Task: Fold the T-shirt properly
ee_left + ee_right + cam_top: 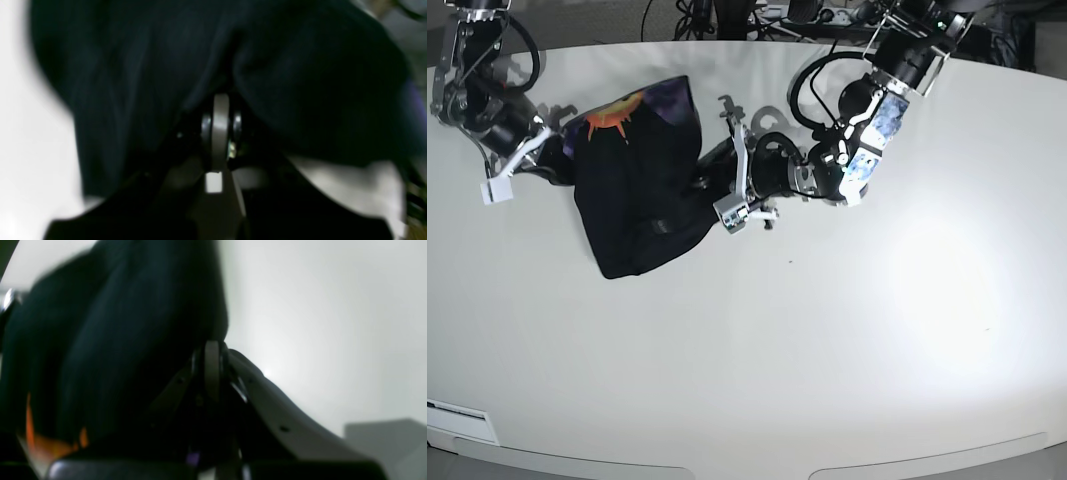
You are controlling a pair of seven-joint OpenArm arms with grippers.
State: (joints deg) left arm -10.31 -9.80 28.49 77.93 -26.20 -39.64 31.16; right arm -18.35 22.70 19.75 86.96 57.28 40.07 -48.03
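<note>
The black T-shirt (pixel 637 200) is held up between my grippers above the white table (pixel 827 350) at the back left, with its orange sun and purple print (pixel 613 117) facing up at the far end. My left gripper (pixel 714 168) is at the shirt's right edge. In the left wrist view the left gripper (pixel 220 100) is shut on black cloth (pixel 160 56). My right gripper (pixel 551 146) is at the shirt's left edge. In the right wrist view the right gripper (pixel 212 347) is shut on black cloth (pixel 116 323), with a bit of orange print (pixel 43 445) low on the left.
Cables and a power strip (pixel 767 15) lie beyond the table's far edge. A white label (pixel 457 412) sits near the front left corner. The table's front edge (pixel 747 462) curves along the bottom of the base view.
</note>
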